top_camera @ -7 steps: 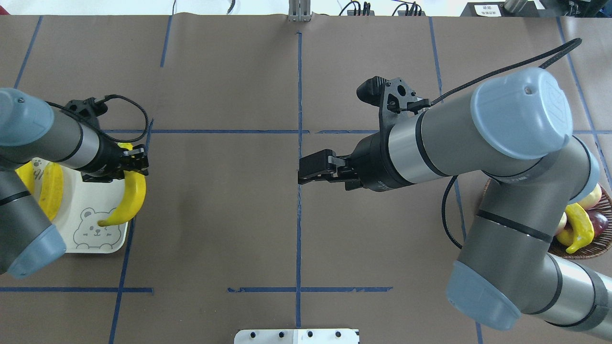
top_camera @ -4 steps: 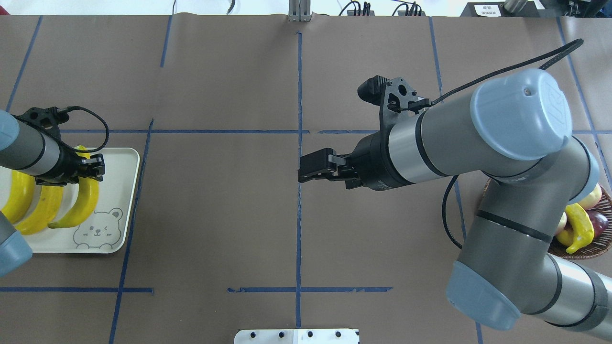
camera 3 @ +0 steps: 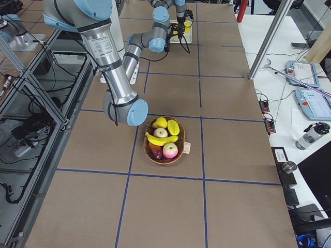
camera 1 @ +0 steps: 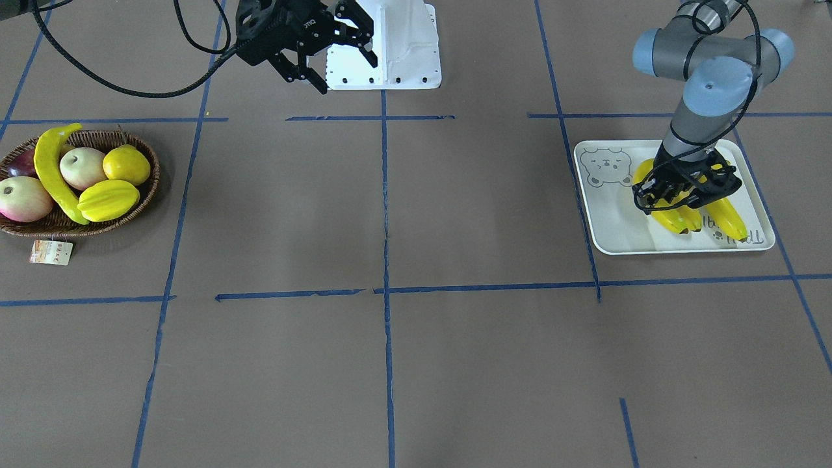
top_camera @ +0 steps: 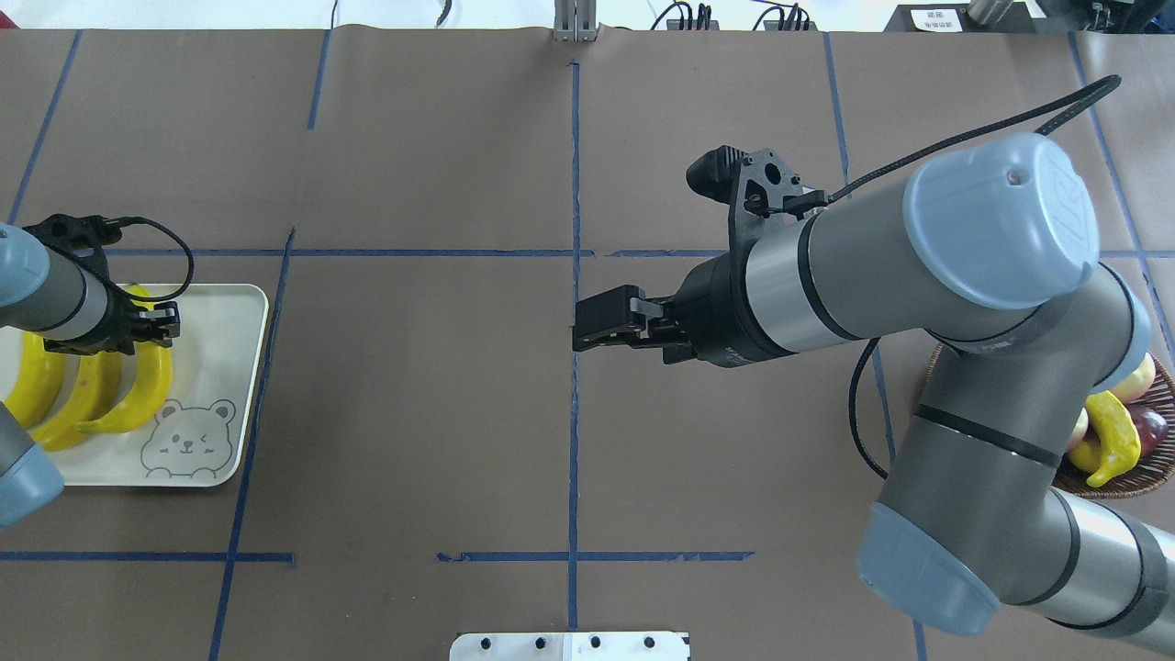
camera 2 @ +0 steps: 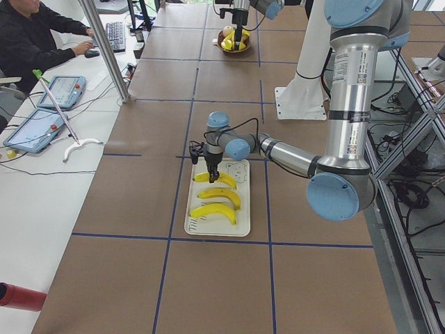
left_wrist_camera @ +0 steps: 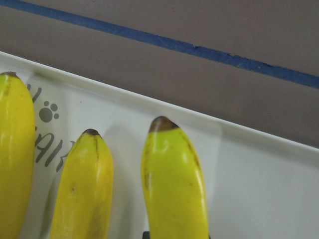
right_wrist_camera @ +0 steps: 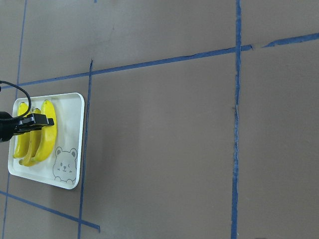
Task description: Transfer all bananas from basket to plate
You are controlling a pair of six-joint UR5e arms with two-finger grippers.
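Observation:
Three bananas lie side by side on the off-white plate [top_camera: 220,367] at the table's left end. My left gripper [top_camera: 156,326] is low over the plate, letting go of the banana [top_camera: 138,399] nearest the bear print, which the left wrist view shows close up [left_wrist_camera: 174,184]. One more banana [camera 1: 52,169] lies across the fruit in the brown wicker basket [camera 1: 84,224] at the far right end. My right gripper [camera 1: 338,49] hangs open and holds nothing, above the table's middle and far from the basket.
The basket also holds two apples [camera 1: 81,168], a lemon [camera 1: 127,164], a starfruit [camera 1: 107,199] and a dark fruit. A paper tag [camera 1: 51,252] lies beside it. The white robot base [camera 1: 390,45] sits at the near edge. A person [camera 2: 35,35] sits at the side desk.
My left gripper has carried the banana leftward and down over the plate, so it now lies close beside the other two. The right arm has not moved.

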